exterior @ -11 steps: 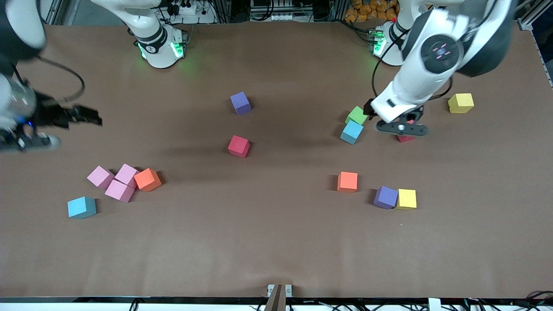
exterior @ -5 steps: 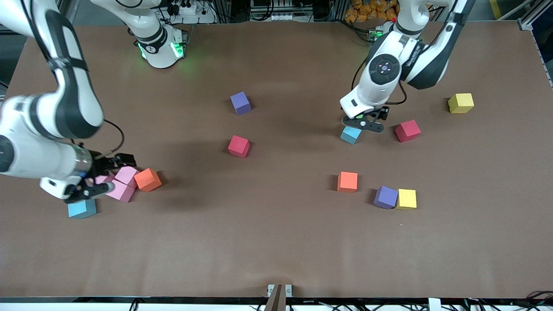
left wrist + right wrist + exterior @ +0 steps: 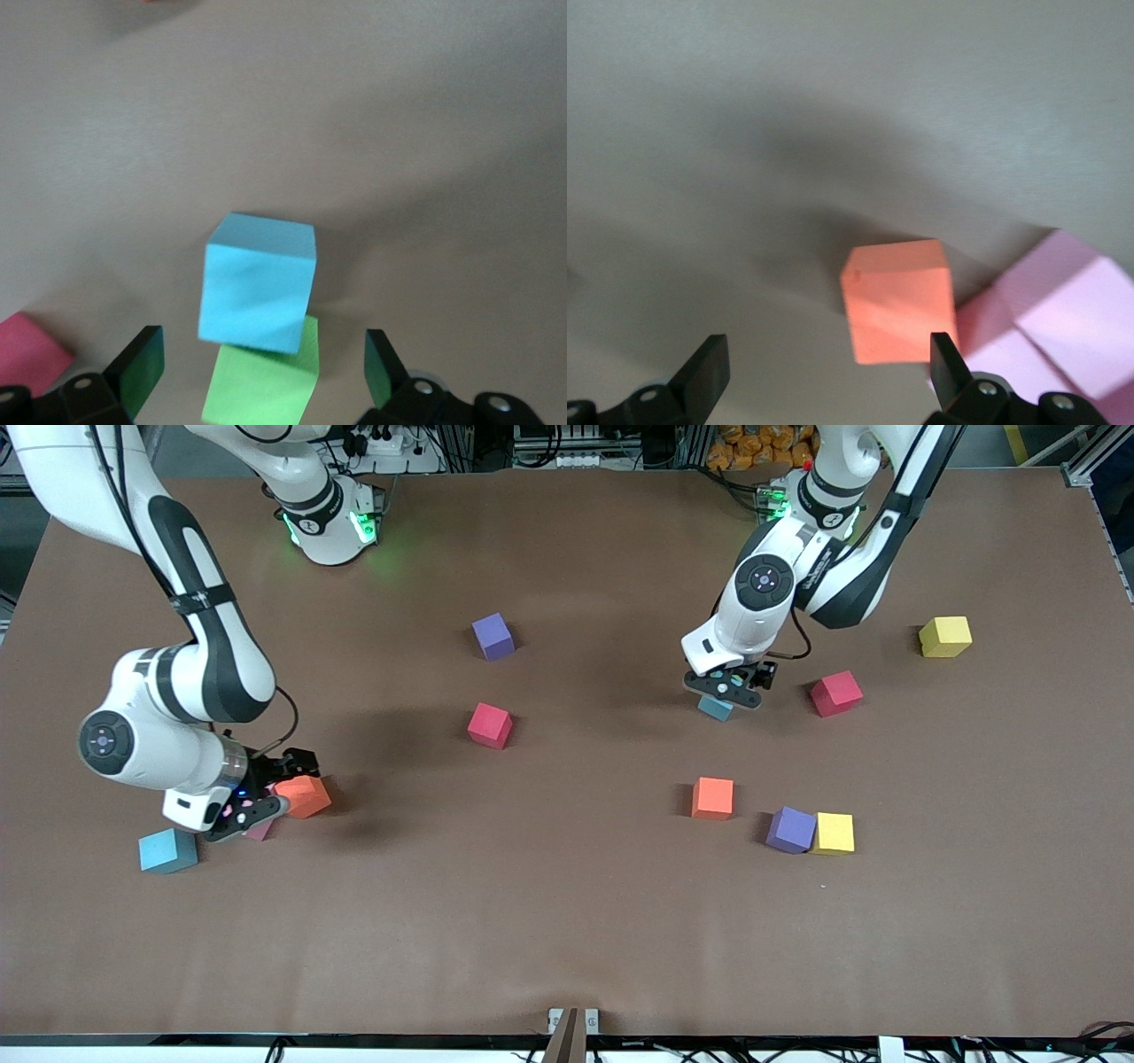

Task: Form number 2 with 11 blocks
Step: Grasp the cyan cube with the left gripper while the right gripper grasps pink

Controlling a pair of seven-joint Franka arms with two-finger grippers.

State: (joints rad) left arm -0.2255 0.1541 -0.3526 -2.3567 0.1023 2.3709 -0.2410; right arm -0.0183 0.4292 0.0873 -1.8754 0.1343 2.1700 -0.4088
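Covering whole table [image 3: 567, 921]: brown matte sheet.

The blocks, such as the light blue one [image 3: 259, 283], the green one [image 3: 263, 387] and the orange one [image 3: 899, 299], look like soft foam with a matt, faintly grainy surface and no shine. The tabletop [image 3: 567, 921] is covered in a brown, matt sheet resembling paper or felt, mostly smooth. The arms' shells [image 3: 208, 664] appear as glossy white and black plastic; the black fingers [image 3: 704, 376] look matt.
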